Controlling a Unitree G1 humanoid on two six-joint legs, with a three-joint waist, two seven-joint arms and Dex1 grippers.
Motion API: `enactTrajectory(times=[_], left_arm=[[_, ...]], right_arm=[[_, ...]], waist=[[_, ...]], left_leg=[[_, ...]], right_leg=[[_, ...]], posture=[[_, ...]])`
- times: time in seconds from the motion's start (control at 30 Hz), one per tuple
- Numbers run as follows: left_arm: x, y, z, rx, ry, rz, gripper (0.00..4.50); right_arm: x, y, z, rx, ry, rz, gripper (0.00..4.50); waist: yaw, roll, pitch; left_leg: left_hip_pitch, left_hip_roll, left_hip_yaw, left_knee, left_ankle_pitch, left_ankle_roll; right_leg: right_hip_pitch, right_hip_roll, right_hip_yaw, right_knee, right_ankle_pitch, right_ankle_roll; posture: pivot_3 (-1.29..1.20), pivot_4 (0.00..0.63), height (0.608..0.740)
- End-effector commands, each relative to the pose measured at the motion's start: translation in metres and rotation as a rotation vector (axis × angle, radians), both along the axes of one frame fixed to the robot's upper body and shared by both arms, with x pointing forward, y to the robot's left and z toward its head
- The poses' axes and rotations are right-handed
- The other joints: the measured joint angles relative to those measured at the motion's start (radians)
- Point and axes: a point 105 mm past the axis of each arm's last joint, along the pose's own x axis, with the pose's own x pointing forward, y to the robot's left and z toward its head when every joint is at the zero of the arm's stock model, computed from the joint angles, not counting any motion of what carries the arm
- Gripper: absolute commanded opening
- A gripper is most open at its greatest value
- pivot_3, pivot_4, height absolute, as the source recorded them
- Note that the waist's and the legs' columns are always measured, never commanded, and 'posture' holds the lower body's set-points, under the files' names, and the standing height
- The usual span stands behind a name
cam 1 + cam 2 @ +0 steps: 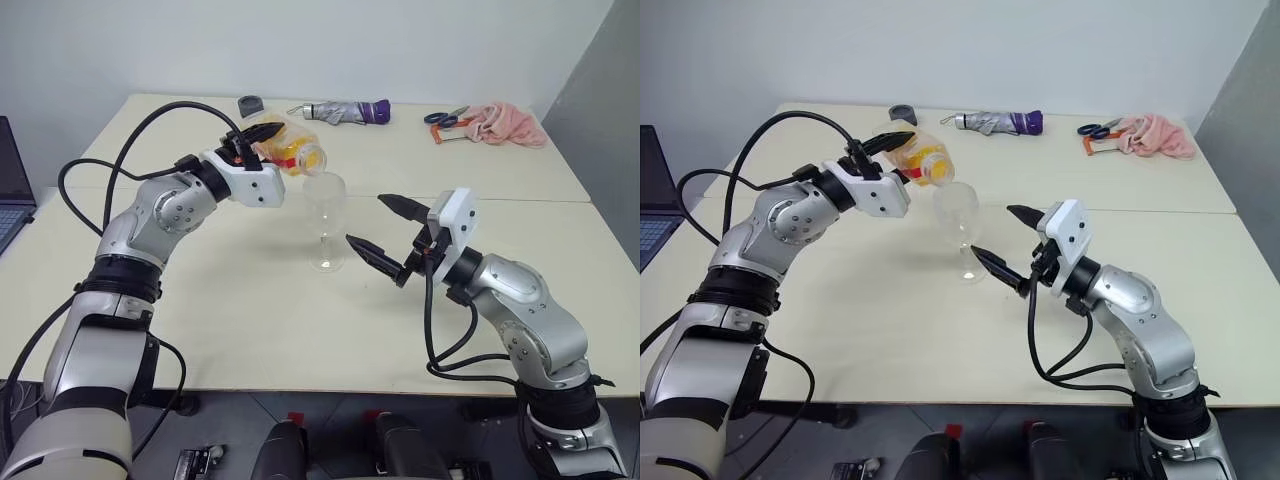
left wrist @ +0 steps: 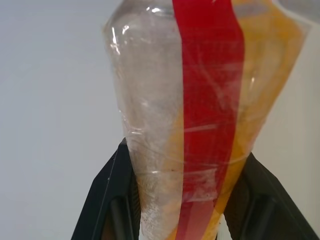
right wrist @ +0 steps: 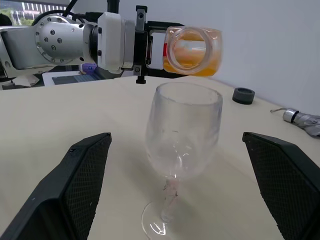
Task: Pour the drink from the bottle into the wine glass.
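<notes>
On the cream table [image 1: 220, 330], the left gripper [image 1: 256, 139] is clamped on the bottle [image 1: 286, 146], tipped on its side with its uncapped mouth just above the rim of the wine glass [image 1: 325, 222], which stands upright near the table's middle. The right gripper [image 1: 386, 231] hovers just right of the glass, fingers spread wide and holding nothing. The drink [image 3: 192, 64] lies pooled along the bottle's lower side.

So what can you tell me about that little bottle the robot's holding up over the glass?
The bottle is small, clear plastic, with a red strip down its side. It is uncapped and tipped nearly level, its wide open mouth just above the rim of the wine glass. Orange drink pools along its lower side. The left gripper is clamped on its body; nothing else touches it, and no stream is visible.
</notes>
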Motion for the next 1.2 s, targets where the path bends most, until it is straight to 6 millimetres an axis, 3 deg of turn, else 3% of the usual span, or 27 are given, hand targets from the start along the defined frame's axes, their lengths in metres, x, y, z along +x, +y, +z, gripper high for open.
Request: enactTrajectory(times=[0.03, 1.2], left_arm=[[-0.003, -0.001, 0.029, -0.010, -0.100, -0.007, 1.69], [-0.001, 0.006, 0.051, 0.081, -0.224, 0.030, 1.69]], right_arm=[[-0.007, 0.004, 0.010, 0.007, -0.045, 0.027, 4.50], [-0.005, 0.002, -0.004, 0.012, -0.016, -0.018, 4.50]], waist=[[0.000, 0.000, 0.000], [0.000, 0.000, 0.000]], left_leg=[[0.000, 0.000, 0.000, 0.000, 0.000, 0.000], [0.000, -0.001, 0.000, 0.000, 0.000, 0.000]], right_leg=[[0.000, 0.000, 0.000, 0.000, 0.000, 0.000], [0.000, 0.000, 0.000, 0.001, 0.000, 0.000]], posture=[[0.00, 0.150, 0.740], [0.00, 0.150, 0.740]])
